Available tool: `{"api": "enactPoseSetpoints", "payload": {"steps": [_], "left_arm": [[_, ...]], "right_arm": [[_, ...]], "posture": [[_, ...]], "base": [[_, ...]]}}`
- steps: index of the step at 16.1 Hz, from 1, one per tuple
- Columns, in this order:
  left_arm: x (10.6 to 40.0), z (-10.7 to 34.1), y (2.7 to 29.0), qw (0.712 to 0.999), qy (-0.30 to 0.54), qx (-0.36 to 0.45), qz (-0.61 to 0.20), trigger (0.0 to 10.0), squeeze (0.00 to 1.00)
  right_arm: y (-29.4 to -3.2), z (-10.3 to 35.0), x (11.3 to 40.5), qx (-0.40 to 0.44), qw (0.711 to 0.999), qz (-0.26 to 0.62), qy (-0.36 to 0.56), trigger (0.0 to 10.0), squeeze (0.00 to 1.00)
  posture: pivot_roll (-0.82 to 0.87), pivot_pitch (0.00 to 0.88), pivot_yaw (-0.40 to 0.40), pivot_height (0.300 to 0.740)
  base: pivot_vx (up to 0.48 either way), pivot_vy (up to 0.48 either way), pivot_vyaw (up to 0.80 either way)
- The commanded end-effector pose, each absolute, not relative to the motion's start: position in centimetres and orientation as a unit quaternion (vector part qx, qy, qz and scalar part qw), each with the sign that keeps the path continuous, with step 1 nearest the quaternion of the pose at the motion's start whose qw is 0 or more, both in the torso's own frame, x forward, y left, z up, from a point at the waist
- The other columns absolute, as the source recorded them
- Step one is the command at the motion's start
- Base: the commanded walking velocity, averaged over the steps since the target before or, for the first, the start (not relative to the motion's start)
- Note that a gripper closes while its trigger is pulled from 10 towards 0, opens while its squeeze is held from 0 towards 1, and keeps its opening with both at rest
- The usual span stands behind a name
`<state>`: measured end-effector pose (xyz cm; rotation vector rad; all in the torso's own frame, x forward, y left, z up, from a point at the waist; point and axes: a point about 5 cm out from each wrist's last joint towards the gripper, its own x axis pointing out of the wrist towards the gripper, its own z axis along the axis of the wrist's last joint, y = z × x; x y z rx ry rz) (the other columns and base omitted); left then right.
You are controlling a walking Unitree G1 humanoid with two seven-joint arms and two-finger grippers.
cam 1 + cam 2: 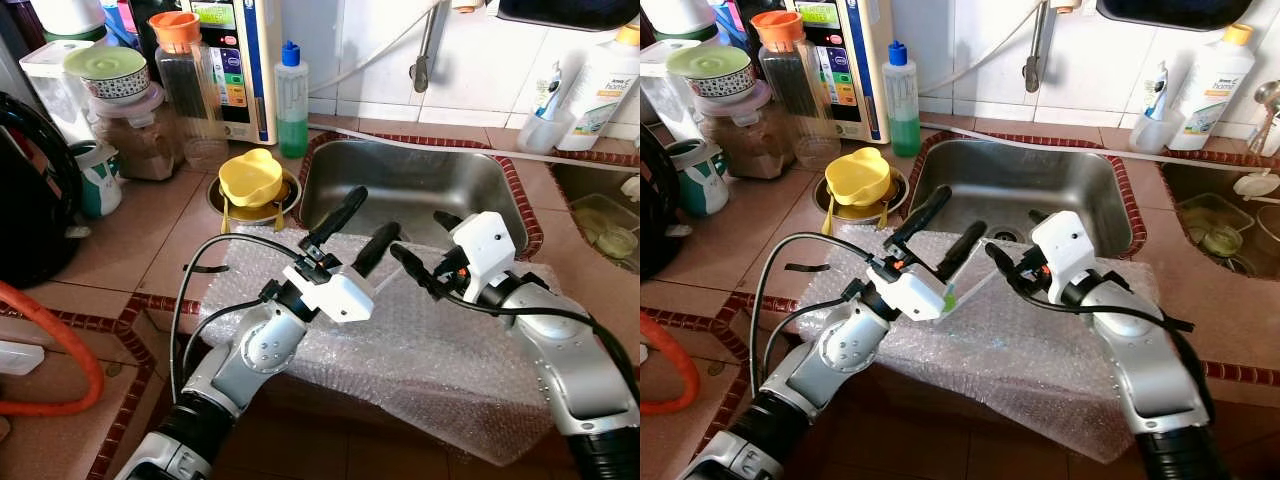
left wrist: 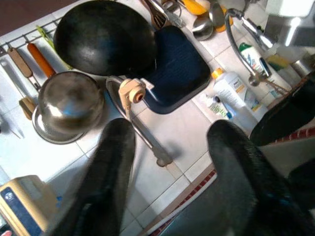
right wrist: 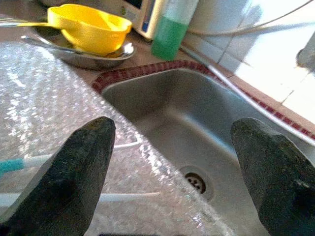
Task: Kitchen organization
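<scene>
A sheet of bubble wrap (image 1: 420, 350) covers the counter in front of the steel sink (image 1: 400, 180) and drapes over its near rim. My left gripper (image 1: 375, 212) hovers open above the wrap's far edge, its fingers tilted up toward the wall. My right gripper (image 1: 420, 235) is open beside it, pointing left across the sink's near rim. In the right wrist view, a thin white stick with a teal end (image 3: 15, 164) lies at the wrap. A yellow bowl (image 1: 250, 178) sits in a metal dish left of the sink.
A green soap bottle (image 1: 291, 100), jars (image 1: 190, 90) and a water appliance (image 1: 235, 60) line the back left. A black object (image 1: 30, 200) and an orange hose (image 1: 70, 350) are on the left. A white bottle (image 1: 600, 90) and a cup (image 1: 545, 125) stand at the back right.
</scene>
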<state>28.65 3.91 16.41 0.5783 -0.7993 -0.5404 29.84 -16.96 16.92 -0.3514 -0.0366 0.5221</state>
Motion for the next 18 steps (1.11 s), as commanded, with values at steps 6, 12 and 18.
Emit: {"api": "enactPoseSetpoints", "payload": {"steps": [6, 12, 18], "left_arm": [[30.3, 17.5, 6.8, 0.870, -0.372, 0.287, -0.152, 0.0, 0.00], [30.3, 16.9, 9.2, 0.904, -0.321, 0.269, -0.091, 10.0, 0.00], [30.2, 17.2, 9.8, 0.913, -0.308, 0.254, -0.080, 10.0, 0.00]], "right_arm": [[-16.7, 18.3, 30.7, -0.145, 0.971, 0.181, -0.056, 10.0, 0.00], [-15.7, 17.1, 30.0, -0.104, 0.982, 0.152, -0.043, 10.0, 0.00], [-14.1, 17.3, 30.1, -0.090, 0.981, 0.160, -0.054, 10.0, 0.00]], "posture": [[-0.13, 0.061, 0.027, 0.740], [-0.11, 0.057, 0.037, 0.740], [-0.08, 0.032, 0.042, 0.740]], "base": [[0.000, 0.000, 0.00], [0.000, 0.000, 0.00], [0.000, -0.393, 0.00]]}}
